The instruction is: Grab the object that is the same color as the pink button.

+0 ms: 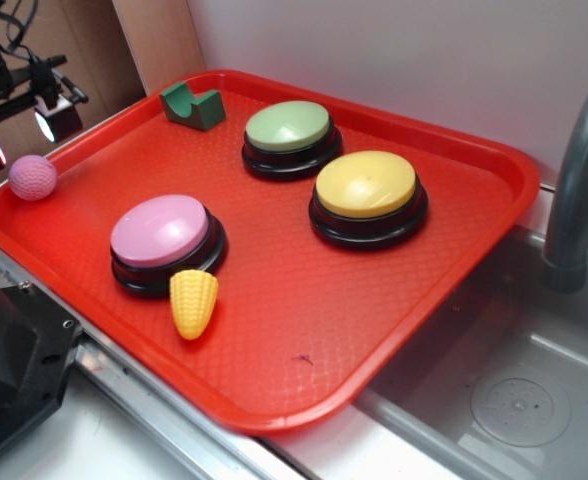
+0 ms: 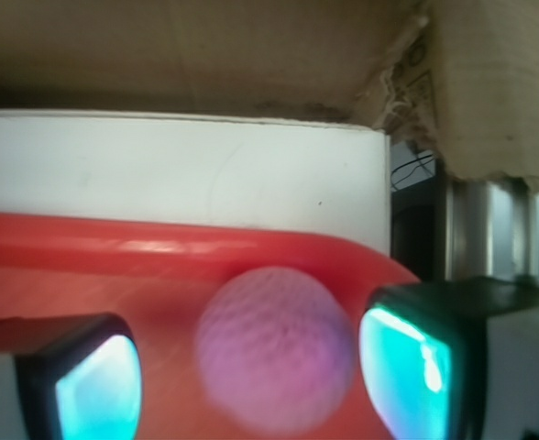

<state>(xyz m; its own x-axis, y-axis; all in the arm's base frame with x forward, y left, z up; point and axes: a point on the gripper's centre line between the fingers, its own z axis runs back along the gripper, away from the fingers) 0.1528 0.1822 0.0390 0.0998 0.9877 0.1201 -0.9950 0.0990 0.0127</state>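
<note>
On the tray's far left corner: pink ball (image 1: pixel 33 177), bumpy-skinned, right at the raised rim.
Fingers: in the wrist view the ball (image 2: pixel 274 348) lies between two pads (image 2: pixel 407 371) set wide on either side; gaps show on both sides, so no contact. Gripper (image 2: pixel 251 376) is spread.
Pink button (image 1: pixel 160 231): pale dome on black base, near the tray's front left, well apart from the ball.
Neighbours: yellow toy corn (image 1: pixel 193 302) touching the pink button's base; green button (image 1: pixel 288 128) and yellow button (image 1: pixel 366 186) farther back; green block (image 1: pixel 192 105) at the rear rim.
Surface: red textured tray (image 1: pixel 304 340).
Room: grey sink (image 1: pixel 514 390) and faucet (image 1: pixel 579 190) at right, pale wall (image 1: pixel 394 50) behind, brown cardboard (image 2: pixel 205 46) beyond a white panel (image 2: pixel 178 174).
</note>
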